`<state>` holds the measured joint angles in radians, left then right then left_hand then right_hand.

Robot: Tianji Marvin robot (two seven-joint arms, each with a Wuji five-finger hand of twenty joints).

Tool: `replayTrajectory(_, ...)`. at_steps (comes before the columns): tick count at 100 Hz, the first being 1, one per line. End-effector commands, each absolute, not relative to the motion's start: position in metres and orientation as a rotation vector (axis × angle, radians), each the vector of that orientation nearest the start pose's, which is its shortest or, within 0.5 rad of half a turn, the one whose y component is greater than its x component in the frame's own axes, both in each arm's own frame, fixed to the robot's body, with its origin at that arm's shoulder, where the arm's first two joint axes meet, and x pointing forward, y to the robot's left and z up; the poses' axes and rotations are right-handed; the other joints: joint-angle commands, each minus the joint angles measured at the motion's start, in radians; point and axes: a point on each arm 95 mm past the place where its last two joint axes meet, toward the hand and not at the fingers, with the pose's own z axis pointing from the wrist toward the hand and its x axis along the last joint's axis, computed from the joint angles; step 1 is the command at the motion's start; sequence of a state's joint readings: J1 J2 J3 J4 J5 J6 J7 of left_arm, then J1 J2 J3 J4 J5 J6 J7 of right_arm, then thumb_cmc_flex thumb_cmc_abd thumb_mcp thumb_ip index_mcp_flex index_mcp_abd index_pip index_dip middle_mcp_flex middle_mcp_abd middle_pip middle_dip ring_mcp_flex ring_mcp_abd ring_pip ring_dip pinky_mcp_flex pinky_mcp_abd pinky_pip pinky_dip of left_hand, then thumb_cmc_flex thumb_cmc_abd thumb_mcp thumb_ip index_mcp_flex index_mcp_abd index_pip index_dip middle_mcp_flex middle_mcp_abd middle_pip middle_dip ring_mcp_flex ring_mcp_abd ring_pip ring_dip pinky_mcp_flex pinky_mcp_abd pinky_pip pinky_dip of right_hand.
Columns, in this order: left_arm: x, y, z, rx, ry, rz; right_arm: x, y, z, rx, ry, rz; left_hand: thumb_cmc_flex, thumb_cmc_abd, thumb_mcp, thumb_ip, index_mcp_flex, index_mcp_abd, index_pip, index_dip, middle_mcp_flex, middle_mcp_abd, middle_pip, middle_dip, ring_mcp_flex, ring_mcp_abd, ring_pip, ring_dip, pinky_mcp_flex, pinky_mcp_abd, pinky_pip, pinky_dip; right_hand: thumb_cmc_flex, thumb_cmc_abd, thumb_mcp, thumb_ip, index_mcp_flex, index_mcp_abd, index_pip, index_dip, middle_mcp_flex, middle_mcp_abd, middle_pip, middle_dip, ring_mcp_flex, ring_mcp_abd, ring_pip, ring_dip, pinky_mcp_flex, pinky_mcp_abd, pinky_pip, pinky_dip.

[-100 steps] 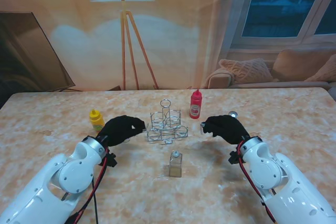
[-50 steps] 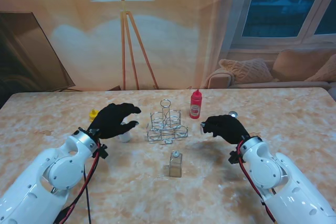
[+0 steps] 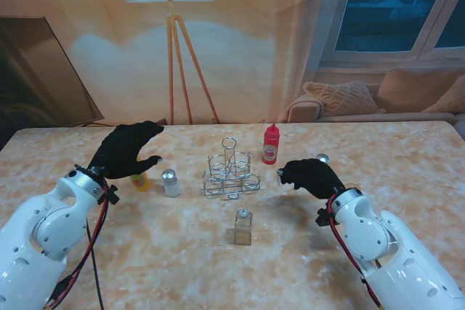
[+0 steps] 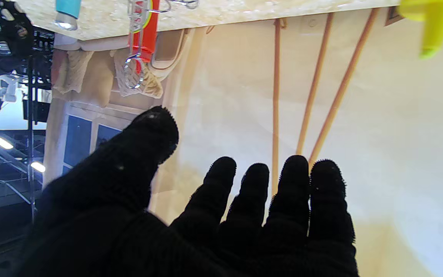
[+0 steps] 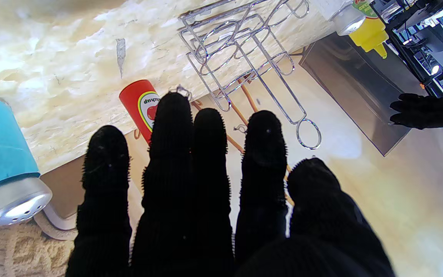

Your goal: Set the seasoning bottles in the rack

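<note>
Five bottles stand upright on the table point(image 3: 378, 157), none in the rack point(image 3: 231, 173). The left hand point(image 3: 127, 149) hangs raised with fingers spread, holding nothing; the yellow bottle point(image 3: 140, 181) sits just under and nearer to me than its fingertips, partly hidden by them, and the white shaker point(image 3: 171, 183) stands just to its right, between hand and rack. The right hand point(image 3: 311, 176) has its fingers loosely curled and holds nothing; the rack lies to its left with bare table between, the red bottle point(image 3: 271, 144) beyond its fingertips, and the blue shaker point(image 3: 321, 158) just behind it, only the cap showing. The clear bottle point(image 3: 243, 226) stands nearer to me, between both arms.

The right wrist view shows the blue shaker's point(image 5: 2, 154) teal body, the red bottle's point(image 5: 141, 105) ketchup label and the rack's point(image 5: 240, 50) wire rings and looped handle, the first hidden from the stand. The left wrist view shows open fingers point(image 4: 294, 200) and the yellow point(image 4: 433, 23) nozzle.
</note>
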<state>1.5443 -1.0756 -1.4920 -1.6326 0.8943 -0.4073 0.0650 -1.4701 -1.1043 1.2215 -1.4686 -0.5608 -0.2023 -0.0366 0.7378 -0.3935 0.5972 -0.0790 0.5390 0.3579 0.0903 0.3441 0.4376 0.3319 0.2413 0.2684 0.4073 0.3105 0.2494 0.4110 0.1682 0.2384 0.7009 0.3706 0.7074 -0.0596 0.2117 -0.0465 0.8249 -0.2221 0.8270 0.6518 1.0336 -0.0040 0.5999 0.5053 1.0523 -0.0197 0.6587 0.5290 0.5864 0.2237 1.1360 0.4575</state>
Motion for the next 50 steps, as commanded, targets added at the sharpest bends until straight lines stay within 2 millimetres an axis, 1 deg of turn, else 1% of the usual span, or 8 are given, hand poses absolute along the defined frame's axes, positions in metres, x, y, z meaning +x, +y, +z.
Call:
replayTrajectory(1,0.425,0.081,-0.239,-0.975,1.367,-1.74,0.427,-0.009,-0.325,-1.953,-1.724,-2.406,-0.042,-0.031,0.052,-0.03,-0.044,0.033,-0.028,-0.024,-0.048,0.012,-0.019,-0.026,-0.039,-0.013,-0.029,-0.038,-0.02,-0.021,-0.028,-0.024,0.021,0.009,-0.014,-0.012,0.014,-0.001,0.009,0.007,0.029,-0.004,0.011,0.033,0.017,-0.007,0.021,0.034,-0.005,0.007,0.02,-0.001)
replayTrajectory(8,0.428,0.089,-0.241,-0.981,1.367,-1.71,0.427,-0.009,-0.325,-1.954,-1.725,-2.404,-0.061,-0.046,0.056,-0.033,-0.07,0.037,-0.037,-0.03,-0.072,0.013,-0.029,-0.034,-0.061,-0.017,-0.04,-0.046,-0.03,-0.022,-0.036,-0.027,0.021,0.009,-0.014,-0.012,0.015,-0.002,0.01,0.007,0.03,-0.004,0.012,0.034,0.016,-0.008,0.021,0.034,-0.005,0.007,0.02,-0.001)
replayTrajectory(10,0.429,0.091,-0.242,-0.984,1.368,-1.702,0.427,-0.009,-0.325,-1.954,-1.725,-2.403,-0.076,-0.058,0.079,-0.035,-0.076,0.037,-0.037,-0.036,-0.077,0.012,-0.03,-0.042,-0.064,-0.018,-0.043,-0.057,-0.029,-0.022,-0.043,-0.031,0.021,0.01,-0.014,-0.012,0.014,0.0,0.01,0.007,0.031,-0.004,0.012,0.034,0.017,-0.008,0.021,0.034,-0.005,0.007,0.02,-0.001)
replayTrajectory(15,0.431,0.096,-0.244,-0.996,1.368,-1.685,0.427,-0.008,-0.325,-1.953,-1.727,-2.402,-0.089,-0.072,0.087,-0.038,-0.089,0.038,-0.041,-0.041,-0.09,0.011,-0.035,-0.048,-0.077,-0.022,-0.048,-0.063,-0.034,-0.024,-0.049,-0.033,0.022,0.009,-0.014,-0.012,0.015,-0.002,0.01,0.007,0.03,-0.005,0.012,0.034,0.017,-0.006,0.022,0.034,-0.005,0.007,0.021,-0.001)
replayTrajectory(17,0.432,0.098,-0.246,-1.001,1.365,-1.679,0.427,-0.008,-0.325,-1.953,-1.727,-2.401,-0.103,-0.082,0.111,-0.042,-0.094,0.039,-0.041,-0.045,-0.094,0.01,-0.034,-0.053,-0.08,-0.023,-0.046,-0.069,-0.034,-0.025,-0.052,-0.034,0.022,0.009,-0.014,-0.012,0.016,-0.001,0.01,0.007,0.03,-0.005,0.013,0.034,0.016,-0.007,0.022,0.034,-0.004,0.007,0.021,-0.001)
replayTrajectory(25,0.436,0.106,-0.25,-1.018,1.359,-1.655,0.428,-0.008,-0.326,-1.953,-1.73,-2.397,-0.139,-0.108,0.145,-0.048,-0.13,0.045,-0.051,-0.056,-0.117,0.009,-0.038,-0.062,-0.095,-0.03,-0.051,-0.082,-0.039,-0.03,-0.061,-0.038,0.021,0.009,-0.014,-0.012,0.015,-0.002,0.01,0.007,0.031,-0.004,0.013,0.034,0.017,-0.008,0.022,0.034,-0.005,0.007,0.021,-0.001)
replayTrajectory(33,0.439,0.113,-0.255,-1.037,1.351,-1.635,0.429,-0.007,-0.326,-1.954,-1.733,-2.392,-0.157,-0.114,0.146,-0.052,-0.15,0.049,-0.058,-0.06,-0.129,0.009,-0.042,-0.066,-0.107,-0.031,-0.055,-0.087,-0.046,-0.03,-0.067,-0.041,0.021,0.009,-0.013,-0.012,0.015,-0.002,0.01,0.007,0.03,-0.005,0.013,0.034,0.017,-0.007,0.023,0.034,-0.005,0.007,0.02,-0.002)
replayTrajectory(50,0.444,0.126,-0.264,-1.093,1.362,-1.588,0.43,-0.006,-0.327,-1.955,-1.739,-2.384,-0.199,-0.123,0.146,-0.055,-0.192,0.066,-0.068,-0.066,-0.153,0.025,-0.061,-0.077,-0.133,-0.017,-0.067,-0.099,-0.064,-0.018,-0.093,-0.053,0.022,0.007,-0.013,-0.012,0.014,-0.003,0.01,0.007,0.031,-0.005,0.014,0.034,0.017,-0.009,0.023,0.034,-0.006,0.006,0.02,-0.002)
